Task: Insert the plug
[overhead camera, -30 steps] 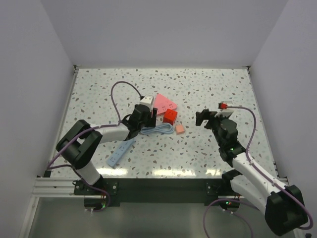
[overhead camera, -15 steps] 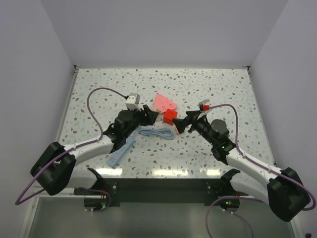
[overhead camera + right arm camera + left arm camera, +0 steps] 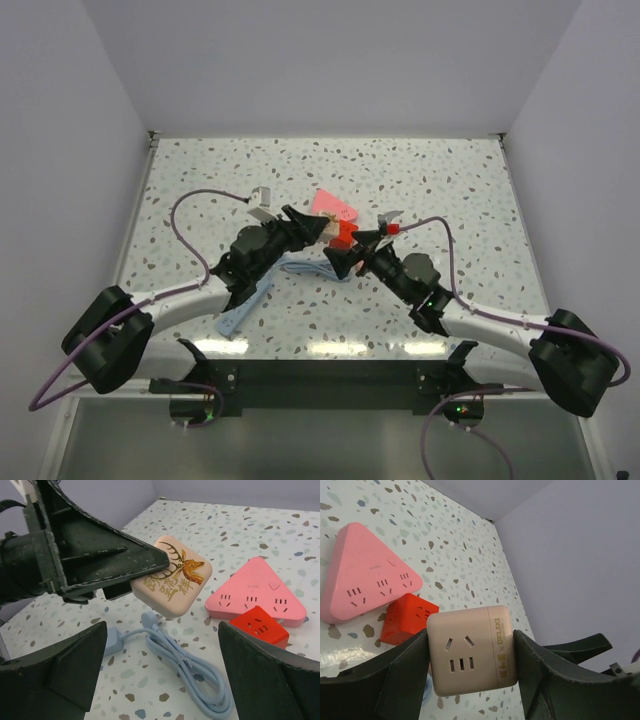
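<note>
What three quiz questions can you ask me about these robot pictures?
1. True or false: the left pincer is shut on the plug, and the plug is off the table.
2. What shape is the pink socket block? A: round. B: triangle. C: square.
3. In one word, what colour is the coiled cable on the table?

Key: 1 true; 2 B; 3 blue.
</note>
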Robot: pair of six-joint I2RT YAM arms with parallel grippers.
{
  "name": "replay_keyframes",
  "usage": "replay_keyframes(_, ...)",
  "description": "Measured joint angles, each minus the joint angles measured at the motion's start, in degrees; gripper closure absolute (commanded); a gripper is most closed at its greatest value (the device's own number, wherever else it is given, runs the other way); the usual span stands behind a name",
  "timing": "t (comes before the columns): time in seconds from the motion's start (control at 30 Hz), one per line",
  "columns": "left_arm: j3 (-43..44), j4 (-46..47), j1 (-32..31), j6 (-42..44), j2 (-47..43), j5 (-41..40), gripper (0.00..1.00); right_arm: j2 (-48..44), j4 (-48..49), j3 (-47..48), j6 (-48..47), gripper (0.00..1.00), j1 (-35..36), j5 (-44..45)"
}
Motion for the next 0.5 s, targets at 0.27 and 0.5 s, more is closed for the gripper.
replay_keyframes(0.27, -1.38, 2.67, -4.85, -6.93, -0.04, -3.5, 1.0, 5.73, 4.28, 1.38, -0.52, 0.06, 3.72, 6.45)
replay_keyframes(0.5, -3.04, 4.94, -7.32, -10.56, -0.98, -7.96, 1.0, 6.19, 7.17, 1.46, -1.62, 0.08, 5.64, 10.84)
